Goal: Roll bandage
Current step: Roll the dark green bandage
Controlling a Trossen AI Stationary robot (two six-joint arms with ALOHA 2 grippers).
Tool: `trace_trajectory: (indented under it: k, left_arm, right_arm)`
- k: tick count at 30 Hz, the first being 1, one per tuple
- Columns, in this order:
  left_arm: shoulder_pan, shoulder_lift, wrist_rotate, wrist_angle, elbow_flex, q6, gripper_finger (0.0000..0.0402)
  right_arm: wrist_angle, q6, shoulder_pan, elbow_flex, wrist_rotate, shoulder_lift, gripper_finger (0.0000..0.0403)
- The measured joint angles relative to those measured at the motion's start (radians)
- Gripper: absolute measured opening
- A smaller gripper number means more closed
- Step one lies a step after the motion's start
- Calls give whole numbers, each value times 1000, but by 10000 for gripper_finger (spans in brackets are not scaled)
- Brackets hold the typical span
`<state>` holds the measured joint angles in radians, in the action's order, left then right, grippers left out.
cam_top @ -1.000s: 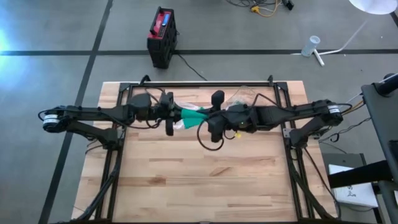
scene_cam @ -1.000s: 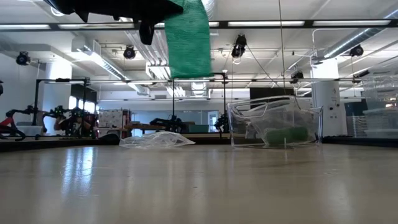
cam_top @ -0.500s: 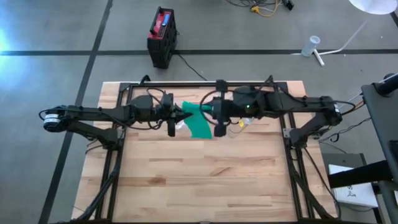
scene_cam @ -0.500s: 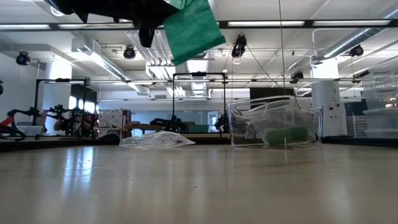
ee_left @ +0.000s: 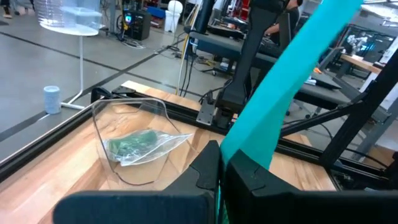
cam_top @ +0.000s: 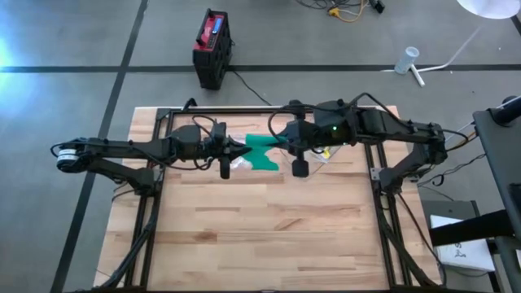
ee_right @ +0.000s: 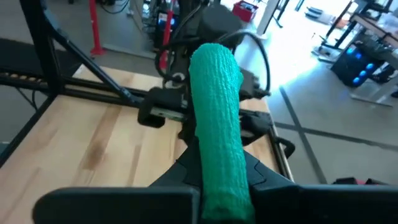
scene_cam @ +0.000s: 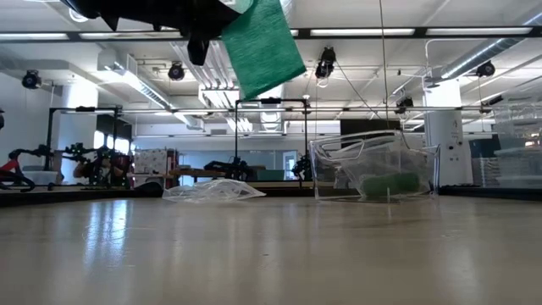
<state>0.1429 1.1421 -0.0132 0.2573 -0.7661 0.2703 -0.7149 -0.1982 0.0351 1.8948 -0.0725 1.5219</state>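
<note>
Mid-roll, above the desk (cam_top: pixel 269 236): the left gripper (cam_top: pixel 241 149) pinches the side edge of the green bandage (cam_top: pixel 262 152), while the right gripper (cam_top: pixel 286 147) clamps the rolled part. Good rolling probably needs the strip kept taut, turns laid evenly.

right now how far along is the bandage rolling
Done: the green bandage is off the table, and part of it is wound into a roll in the shut right claw. In hand: the shut left claw pinches the loose strip by its side edge, the free end hanging slack. Left: winding in that remaining flat length.
</note>
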Motion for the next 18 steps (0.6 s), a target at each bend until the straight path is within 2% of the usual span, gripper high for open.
trace_trajectory:
  k: [18]
  left_arm:
    - [0, 0, 5, -26, 1, -4, 0]
  right_arm:
    - [-21, -3, -2, 96, 1, 0, 24]
